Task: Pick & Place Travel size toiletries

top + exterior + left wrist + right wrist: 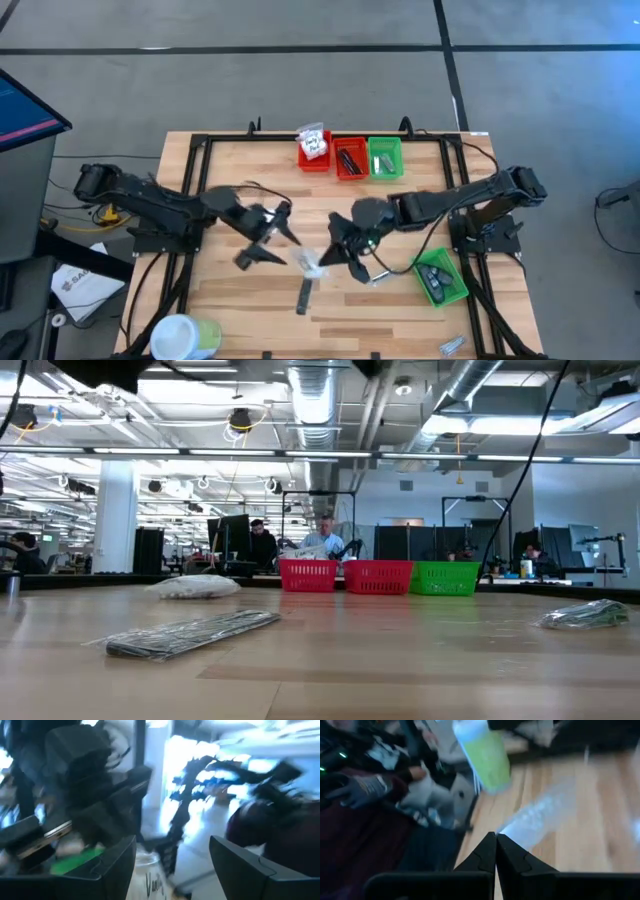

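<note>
A white crinkly packet [311,265] is held above the table by my right gripper's tips, between my two grippers. A slim dark stick in clear wrap [303,297] [190,632] lies nearer the table's near edge. My left gripper [268,238] [172,842] hovers open just left of the packet. A clear packet with writing [149,880] shows between its fingers, and I cannot tell if it touches them. My right gripper [345,252] [495,835] is shut on the white packet, whose crinkly plastic [545,815] shows beyond its tips.
Two red bins [315,152] [350,160] and a green bin [385,158] stand at the far edge. Another green bin [441,280] holding dark items sits right of the grippers. The white-and-green tub [185,335] is at the near left corner. Silvery sachets [450,345] lie near right. A gloved person [365,790] stands at the table's near side.
</note>
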